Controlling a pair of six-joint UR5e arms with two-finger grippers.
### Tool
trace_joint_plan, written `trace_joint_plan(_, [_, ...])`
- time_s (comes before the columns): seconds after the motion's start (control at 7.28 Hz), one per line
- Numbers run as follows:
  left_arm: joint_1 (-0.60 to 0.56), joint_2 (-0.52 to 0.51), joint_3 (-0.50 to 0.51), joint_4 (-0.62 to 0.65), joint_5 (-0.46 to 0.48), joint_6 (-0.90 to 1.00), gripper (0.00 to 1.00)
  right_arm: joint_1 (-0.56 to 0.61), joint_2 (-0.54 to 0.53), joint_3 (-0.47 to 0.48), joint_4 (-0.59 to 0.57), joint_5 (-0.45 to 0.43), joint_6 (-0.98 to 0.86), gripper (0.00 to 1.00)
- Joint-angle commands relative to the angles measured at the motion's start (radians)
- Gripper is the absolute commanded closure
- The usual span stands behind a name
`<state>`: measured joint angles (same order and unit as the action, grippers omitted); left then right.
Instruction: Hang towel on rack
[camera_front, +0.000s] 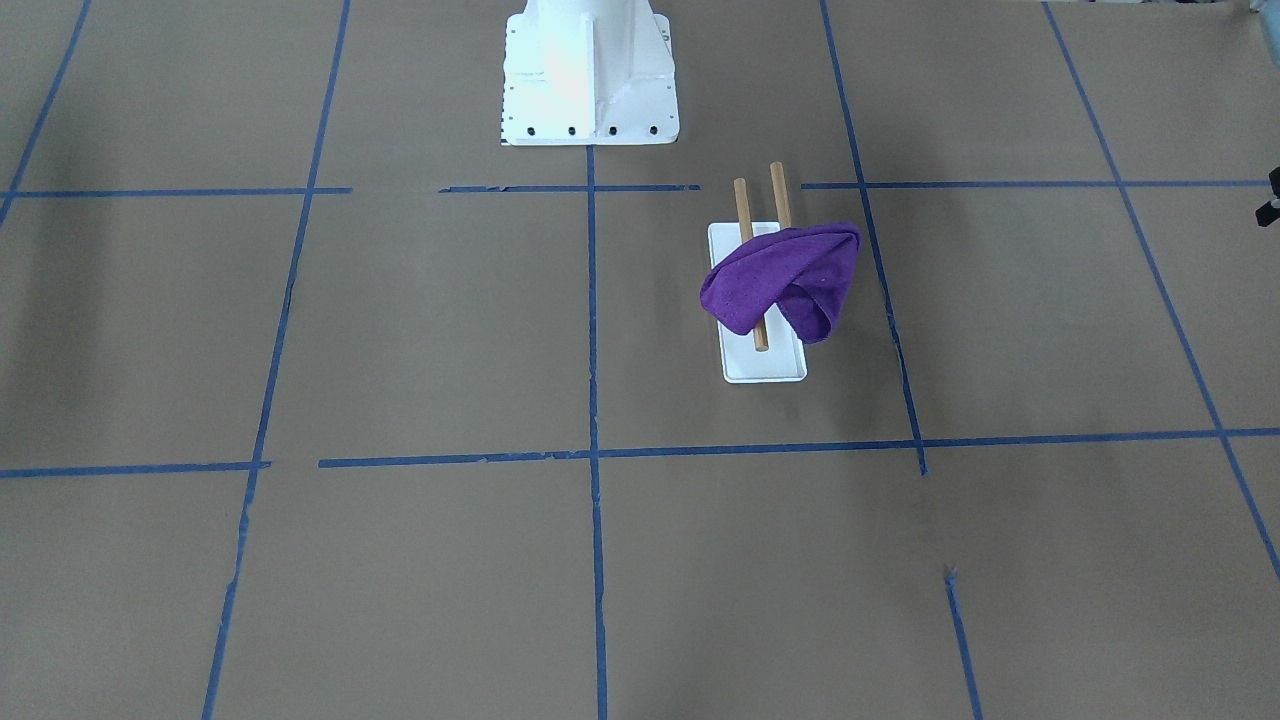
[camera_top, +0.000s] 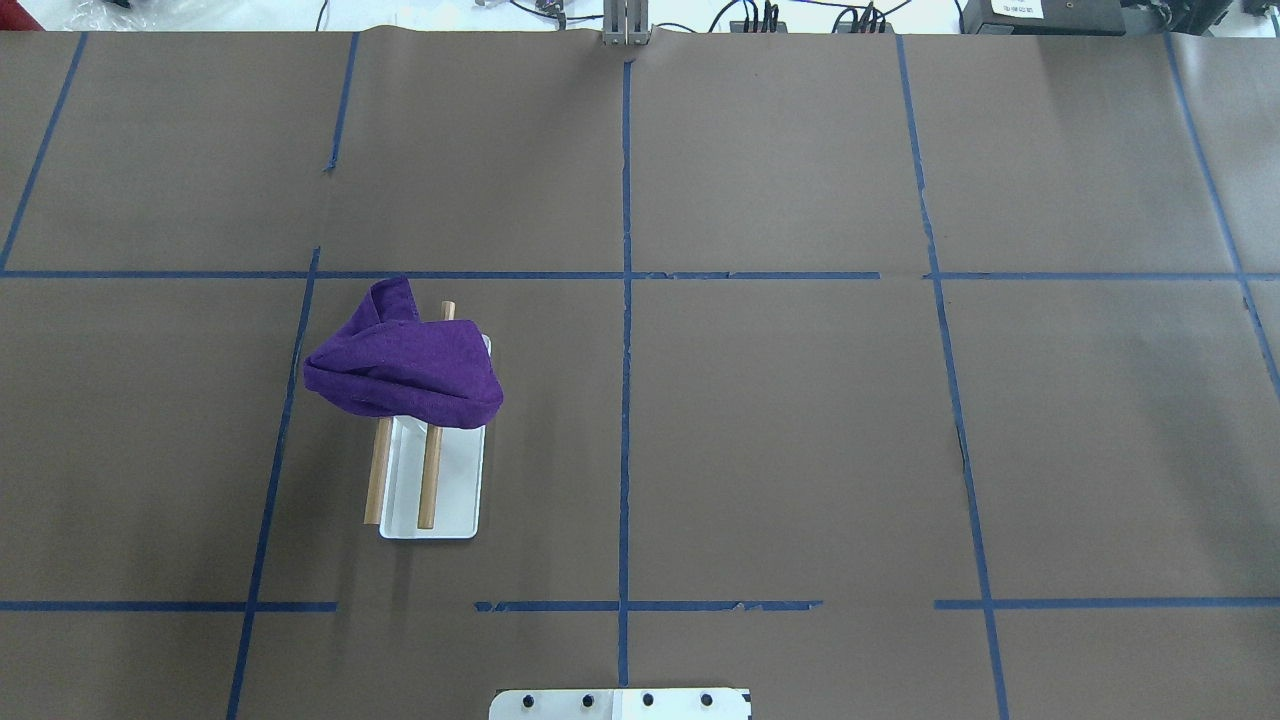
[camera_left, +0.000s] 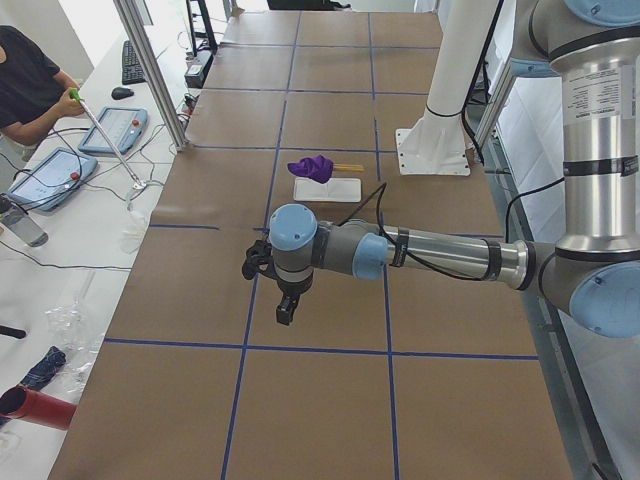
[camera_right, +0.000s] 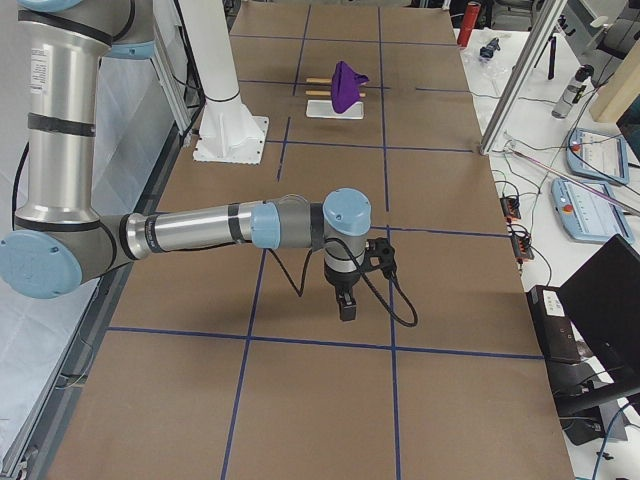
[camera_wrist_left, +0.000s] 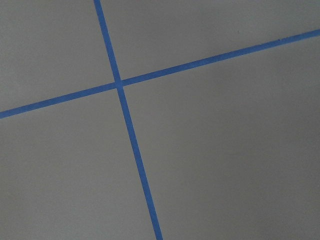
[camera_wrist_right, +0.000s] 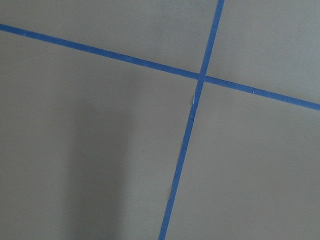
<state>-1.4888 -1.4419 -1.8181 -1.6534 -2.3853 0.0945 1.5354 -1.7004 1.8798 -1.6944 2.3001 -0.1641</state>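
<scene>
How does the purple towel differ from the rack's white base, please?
The purple towel is bunched and folded; the white base is a flat rectangle. The towel rests raised on the wooden dowels; the base lies on the table. Both sit on the robot's left half of the table.

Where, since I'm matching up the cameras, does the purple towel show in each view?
Front-facing: towel right of centre, draped over the rack.
Overhead: towel left of centre.
Exterior left: towel far off, upper middle.
Exterior right: towel far off, top middle.
Left wrist: not in it.
Right wrist: not in it.
Shared landmark: the rack's white base beneath it.
</scene>
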Motion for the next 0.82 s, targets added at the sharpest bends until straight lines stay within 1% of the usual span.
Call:
trace_joint_plan(0.0, [0.004, -0.026, 0.002, -0.002, 0.003, 0.004, 0.0, 0.0, 0.001, -0.001, 0.001, 0.004, 0.005, 0.0])
trace_joint_plan(0.14, [0.002, -0.015, 0.0, -0.002, 0.003, 0.004, 0.0, -0.001, 0.001, -0.004, 0.002, 0.004, 0.006, 0.0])
trace_joint_plan(0.27, [0.001, -0.009, 0.002, -0.002, 0.003, 0.004, 0.0, -0.001, 0.001, -0.026, 0.01, 0.007, 0.008, 0.0])
trace_joint_plan(0.69, [0.002, -0.006, 0.023, -0.002, 0.003, -0.001, 0.0, -0.001, -0.002, -0.027, 0.013, 0.008, 0.009, 0.0])
